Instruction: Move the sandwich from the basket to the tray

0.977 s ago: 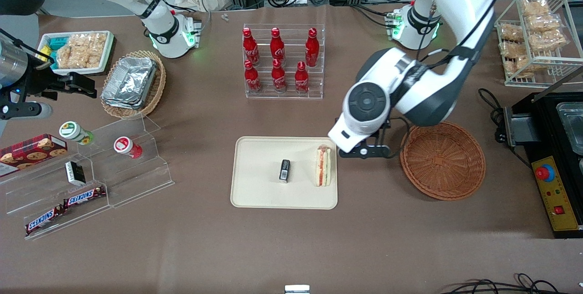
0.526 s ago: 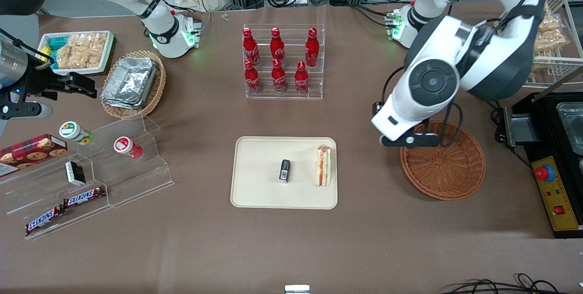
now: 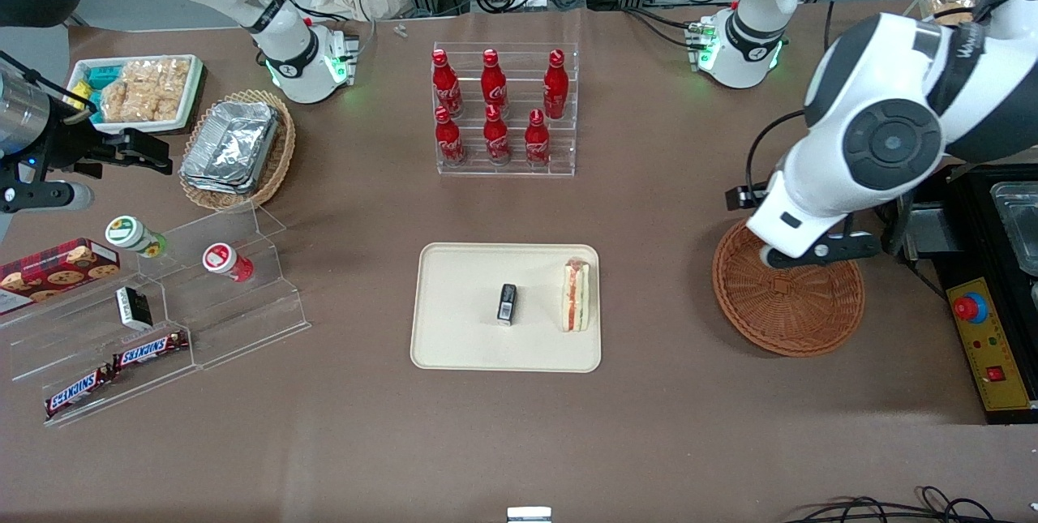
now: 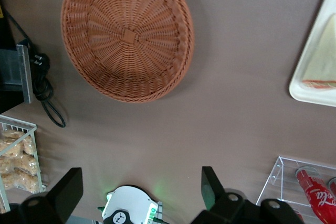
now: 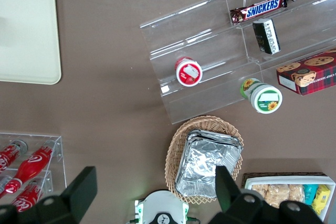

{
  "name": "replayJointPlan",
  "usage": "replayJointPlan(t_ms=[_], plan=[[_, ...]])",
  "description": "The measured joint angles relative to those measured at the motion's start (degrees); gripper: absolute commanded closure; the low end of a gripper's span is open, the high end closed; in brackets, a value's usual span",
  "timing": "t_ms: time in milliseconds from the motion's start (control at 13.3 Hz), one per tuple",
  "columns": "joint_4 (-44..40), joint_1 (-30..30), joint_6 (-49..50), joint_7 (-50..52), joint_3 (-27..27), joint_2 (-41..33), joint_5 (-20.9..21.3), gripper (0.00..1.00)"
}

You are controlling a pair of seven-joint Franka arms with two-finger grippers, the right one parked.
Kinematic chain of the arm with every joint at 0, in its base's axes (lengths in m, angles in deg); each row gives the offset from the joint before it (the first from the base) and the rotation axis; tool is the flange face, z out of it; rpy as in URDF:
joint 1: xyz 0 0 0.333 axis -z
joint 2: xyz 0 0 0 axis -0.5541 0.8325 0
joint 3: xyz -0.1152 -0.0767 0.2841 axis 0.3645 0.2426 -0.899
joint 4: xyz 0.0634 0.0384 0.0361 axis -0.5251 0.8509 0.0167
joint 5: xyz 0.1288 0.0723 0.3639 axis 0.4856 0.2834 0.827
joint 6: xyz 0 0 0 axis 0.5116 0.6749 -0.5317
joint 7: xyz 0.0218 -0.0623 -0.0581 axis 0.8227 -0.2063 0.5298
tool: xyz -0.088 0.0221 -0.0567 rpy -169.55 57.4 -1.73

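Note:
The sandwich (image 3: 576, 296) lies on the cream tray (image 3: 462, 336), by the tray edge closest to the basket; nothing touches it. A small black object (image 3: 507, 302) lies mid-tray. The reddish-brown wicker basket (image 3: 791, 308) holds nothing. My gripper (image 3: 815, 252) hangs over the basket's rim farthest from the front camera, well away from the sandwich. The left wrist view shows the basket (image 4: 126, 35), a corner of the tray (image 4: 295, 88) with the sandwich (image 4: 320, 82), and the gripper (image 4: 140, 176) open with nothing between its fingers.
A clear rack of red cola bottles (image 3: 503, 109) stands farther from the camera than the tray. A wire rack of bagged snacks (image 3: 957, 61) and a black machine with a red button (image 3: 981, 320) sit at the working arm's end. Acrylic shelves (image 3: 162, 304) lie toward the parked arm's end.
The working arm has swung away from the tray's edge toward its own end of the table, ending over the basket. The sandwich stays still on the tray.

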Motion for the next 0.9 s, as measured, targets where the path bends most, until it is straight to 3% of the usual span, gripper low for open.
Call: replayJointPlan(t_ms=[526, 902], plan=[[0.0, -4.3, 0.0, -0.1, -1.0, -0.1, 0.0, 0.0], [0.0, 3.3, -0.9, -7.0, -13.2, -1.6, -1.1, 0.0]])
